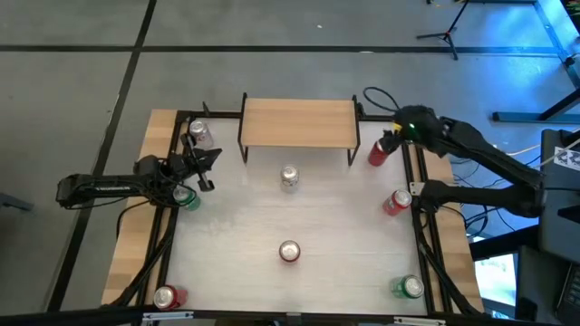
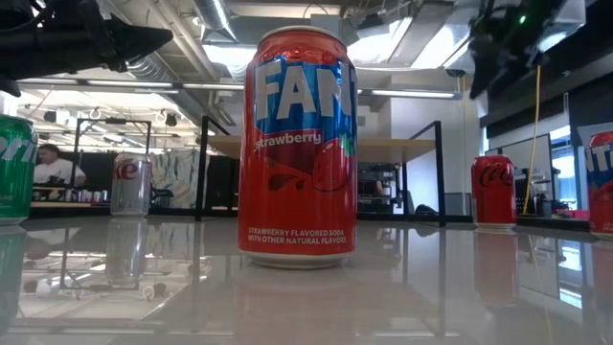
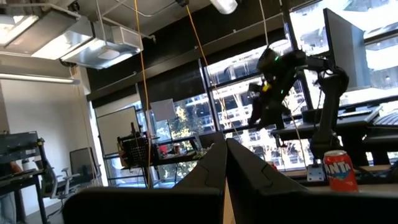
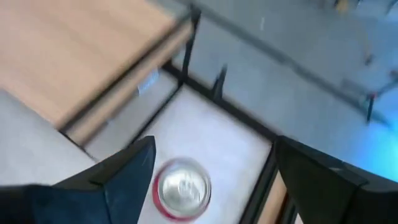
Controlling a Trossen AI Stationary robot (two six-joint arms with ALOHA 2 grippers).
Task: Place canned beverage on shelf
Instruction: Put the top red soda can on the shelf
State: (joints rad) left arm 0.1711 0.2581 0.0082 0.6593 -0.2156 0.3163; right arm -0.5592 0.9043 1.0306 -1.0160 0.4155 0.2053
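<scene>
Red can (image 4: 181,189) stands upright at the frame's lower middle, directly beneath the right gripper (image 4: 211,171), fingers spread wide, beside the shelf (image 1: 299,121).

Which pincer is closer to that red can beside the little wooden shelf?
The right pincer, open just above the red can. The left pincer is far across the table.

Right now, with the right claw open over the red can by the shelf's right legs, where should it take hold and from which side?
The right claw hangs open over the red can, which stands upright beside the shelf. Best to come straight down and close on the round side wall just below the rim, since the silver lid faces up and the fingers already straddle it. The left claw waits at the table's left.
</scene>
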